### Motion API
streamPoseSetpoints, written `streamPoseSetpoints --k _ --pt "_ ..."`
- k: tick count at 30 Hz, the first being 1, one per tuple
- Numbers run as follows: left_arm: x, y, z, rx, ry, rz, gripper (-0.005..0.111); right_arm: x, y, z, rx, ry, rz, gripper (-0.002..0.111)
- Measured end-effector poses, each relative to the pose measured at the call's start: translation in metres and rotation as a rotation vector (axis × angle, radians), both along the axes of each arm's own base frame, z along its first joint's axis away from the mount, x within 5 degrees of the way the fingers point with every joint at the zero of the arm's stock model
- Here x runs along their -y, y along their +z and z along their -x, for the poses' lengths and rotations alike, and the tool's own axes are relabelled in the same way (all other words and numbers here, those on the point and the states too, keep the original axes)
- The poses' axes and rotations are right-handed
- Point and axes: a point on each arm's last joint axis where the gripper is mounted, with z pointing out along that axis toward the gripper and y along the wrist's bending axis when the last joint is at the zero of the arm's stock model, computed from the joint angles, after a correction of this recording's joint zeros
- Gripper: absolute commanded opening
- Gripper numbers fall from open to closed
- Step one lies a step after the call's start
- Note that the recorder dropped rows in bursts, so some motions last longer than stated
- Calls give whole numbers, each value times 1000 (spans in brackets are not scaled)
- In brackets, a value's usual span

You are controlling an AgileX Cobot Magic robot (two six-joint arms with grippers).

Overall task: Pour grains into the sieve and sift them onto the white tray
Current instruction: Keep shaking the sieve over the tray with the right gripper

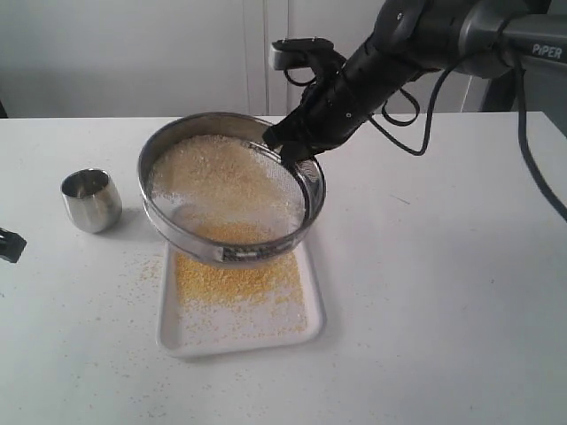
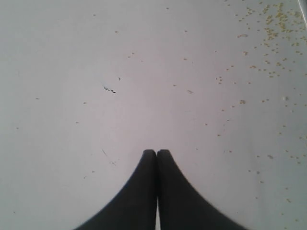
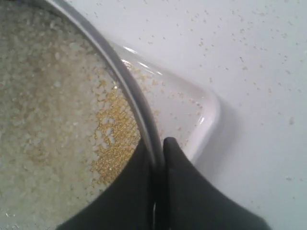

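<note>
The round steel-rimmed sieve [image 1: 232, 190] hangs tilted above the white tray [image 1: 314, 323], its low side toward the camera. Pale rice-like grains [image 1: 221, 177] fill its mesh. Yellow millet-like grains [image 1: 235, 282] lie in a heap on the tray beneath it. My right gripper [image 1: 288, 149] is shut on the sieve's far right rim. In the right wrist view that gripper [image 3: 159, 146] pinches the rim [image 3: 129, 91], one finger inside and one outside, with the tray's corner [image 3: 208, 120] below. My left gripper [image 2: 156, 152] is shut on nothing, over bare table.
A small rounded steel cup [image 1: 91, 200] stands upright on the table left of the sieve. Stray yellow grains [image 1: 142, 274] are scattered on the table around the tray. The left gripper's tip [image 1: 11, 244] shows at the exterior view's left edge.
</note>
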Motion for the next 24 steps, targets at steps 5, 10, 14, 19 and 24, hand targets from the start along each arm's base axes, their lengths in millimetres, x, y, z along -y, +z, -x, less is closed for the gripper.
streamPoseSetpoints --k 5,10,14,19,24 --pt "0 0 0 0 0 0 0 9 -14 3 -63 -107 103 0" --pt "0 0 0 0 0 0 0 9 -11 -3 34 -20 79 0" --pt "0 0 0 0 0 0 0 4 -18 -3 -7 -68 14 0" --pt "0 0 0 0 0 0 0 9 -32 -4 -86 -170 18 0" --pt "0 0 0 0 0 0 0 13 -39 -3 -58 -75 70 0"
